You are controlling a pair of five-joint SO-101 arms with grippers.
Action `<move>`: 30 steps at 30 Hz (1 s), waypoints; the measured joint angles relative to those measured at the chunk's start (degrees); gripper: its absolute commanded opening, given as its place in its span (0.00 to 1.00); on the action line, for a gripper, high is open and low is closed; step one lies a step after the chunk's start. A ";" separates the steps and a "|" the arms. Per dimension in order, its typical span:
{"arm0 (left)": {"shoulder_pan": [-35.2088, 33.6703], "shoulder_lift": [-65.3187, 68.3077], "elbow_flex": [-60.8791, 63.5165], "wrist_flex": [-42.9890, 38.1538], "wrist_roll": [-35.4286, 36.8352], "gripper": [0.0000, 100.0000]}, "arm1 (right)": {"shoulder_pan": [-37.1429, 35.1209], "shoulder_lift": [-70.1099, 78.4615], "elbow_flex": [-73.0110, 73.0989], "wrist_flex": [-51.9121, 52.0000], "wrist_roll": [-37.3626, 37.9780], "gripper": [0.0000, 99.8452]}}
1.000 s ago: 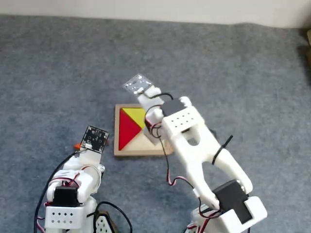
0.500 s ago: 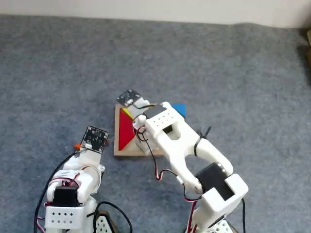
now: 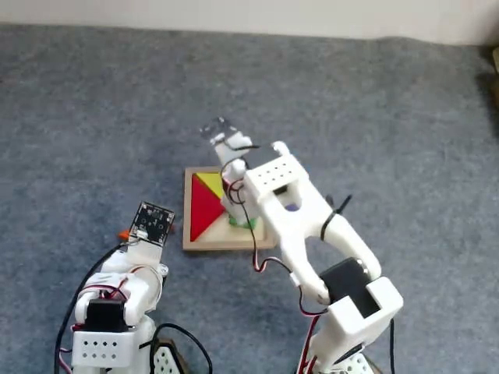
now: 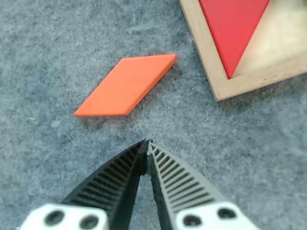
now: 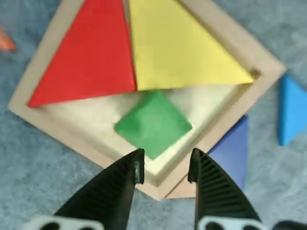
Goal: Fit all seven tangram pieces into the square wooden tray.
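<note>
The square wooden tray (image 5: pixel 45 117) holds a red triangle (image 5: pixel 91 57), a yellow triangle (image 5: pixel 177 48) and a green square (image 5: pixel 153 123) lying flat on its bare floor. My right gripper (image 5: pixel 166 165) hangs open just above the green square, touching nothing. From the high view the right arm (image 3: pixel 281 195) covers the right half of the tray (image 3: pixel 188 234). An orange parallelogram (image 4: pixel 125 85) lies on the carpet beside the tray's corner (image 4: pixel 230 86). Just short of the orange piece, my left gripper (image 4: pixel 146 143) is shut and empty.
A light blue triangle (image 5: pixel 292 110) and a dark blue piece (image 5: pixel 230 151) lie on the carpet against the tray's outer edge. Grey carpet stretches open on all sides. The left arm (image 3: pixel 117 296) sits low near the front, left of the tray.
The right arm swung left across the tray and then back over its right half. A green piece now shows in the tray under it. The left arm has kept still.
</note>
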 measured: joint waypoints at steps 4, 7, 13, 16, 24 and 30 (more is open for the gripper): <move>0.00 0.00 0.00 0.00 0.00 0.03 | 0.26 0.00 -0.88 0.35 0.00 0.15; 0.00 0.00 0.00 0.00 0.00 0.03 | 1.58 0.00 -0.88 0.35 0.00 0.15; 0.00 0.00 0.00 0.00 0.00 0.03 | 10.20 0.00 -5.71 0.53 0.00 0.16; 0.00 0.00 0.00 0.00 0.00 0.03 | 15.03 0.00 -8.09 0.53 0.00 0.21; 0.00 0.00 0.00 0.00 0.00 0.03 | 16.97 0.00 -8.79 0.53 5.71 0.30; 0.00 0.00 0.00 0.00 0.00 0.03 | 16.35 2.55 -8.88 0.53 7.82 0.27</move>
